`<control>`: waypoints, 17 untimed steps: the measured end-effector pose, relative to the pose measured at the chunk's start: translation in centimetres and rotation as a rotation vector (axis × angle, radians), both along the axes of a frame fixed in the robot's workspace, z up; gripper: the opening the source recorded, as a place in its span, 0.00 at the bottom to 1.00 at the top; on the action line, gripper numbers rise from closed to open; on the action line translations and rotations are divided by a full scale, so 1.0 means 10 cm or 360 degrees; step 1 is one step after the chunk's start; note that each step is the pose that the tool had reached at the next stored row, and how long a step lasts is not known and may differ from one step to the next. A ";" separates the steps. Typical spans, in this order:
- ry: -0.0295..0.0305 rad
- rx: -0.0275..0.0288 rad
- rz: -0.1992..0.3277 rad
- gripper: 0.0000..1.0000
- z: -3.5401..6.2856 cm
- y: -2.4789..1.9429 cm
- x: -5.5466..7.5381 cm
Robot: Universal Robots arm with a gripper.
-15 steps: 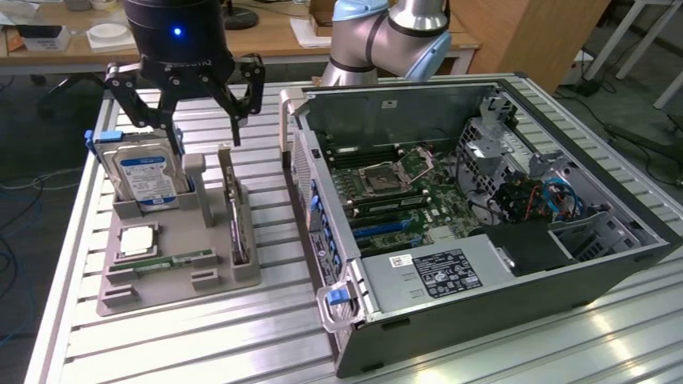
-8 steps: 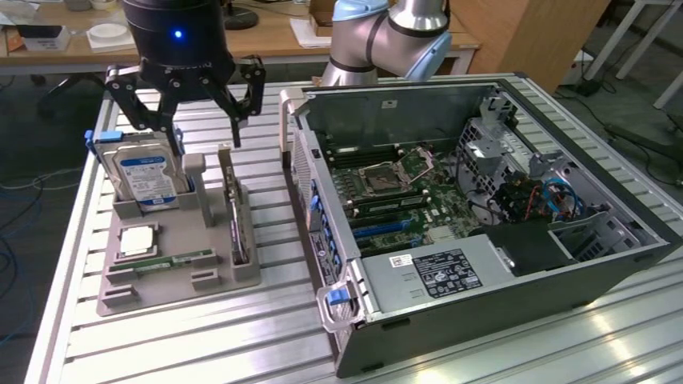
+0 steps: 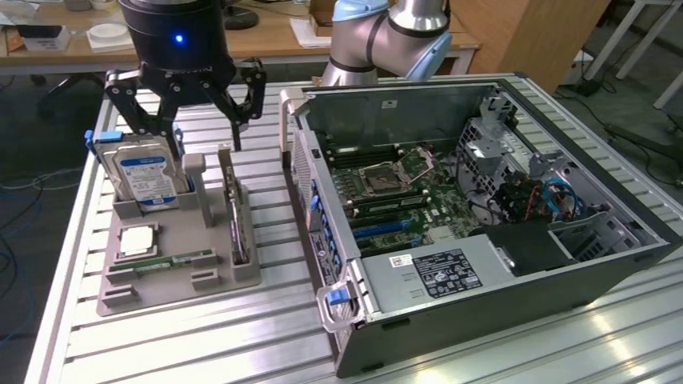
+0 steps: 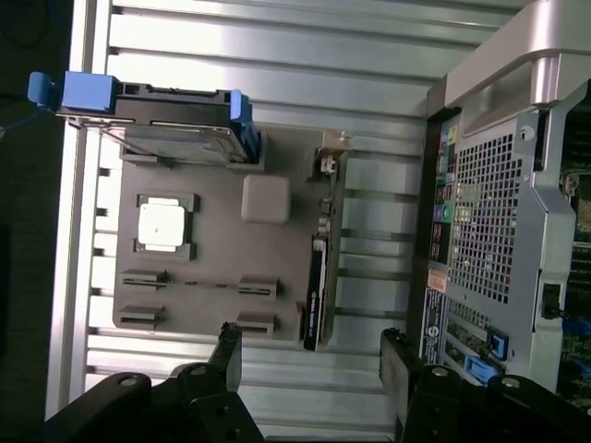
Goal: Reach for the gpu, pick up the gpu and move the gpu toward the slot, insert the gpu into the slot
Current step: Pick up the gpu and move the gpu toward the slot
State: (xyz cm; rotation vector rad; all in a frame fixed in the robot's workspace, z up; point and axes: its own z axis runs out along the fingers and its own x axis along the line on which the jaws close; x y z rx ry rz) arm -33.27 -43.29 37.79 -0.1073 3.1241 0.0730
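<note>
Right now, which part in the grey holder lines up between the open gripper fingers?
The gpu: thin dark card on edge, nearest the computer case; hard drive and processor chip sit off to one side.

The gpu (image 3: 236, 228) stands edge-up with open room between the hard drive (image 3: 144, 176) and the case (image 3: 306, 172).

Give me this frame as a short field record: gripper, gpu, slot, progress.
gripper: open, holding nothing, hovering above the gpu
gpu: standing on edge in the grey holder, untouched
slot: blue strip on the motherboard inside the open case, no card in it
progress: gpu not yet grasped
</note>
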 end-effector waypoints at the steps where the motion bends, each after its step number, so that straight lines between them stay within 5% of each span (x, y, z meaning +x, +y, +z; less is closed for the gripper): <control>1: -0.00003 0.00002 0.0004 0.71 -0.001 -0.009 0.00; 17: -0.00013 0.00004 0.0036 0.71 -0.030 -0.081 0.00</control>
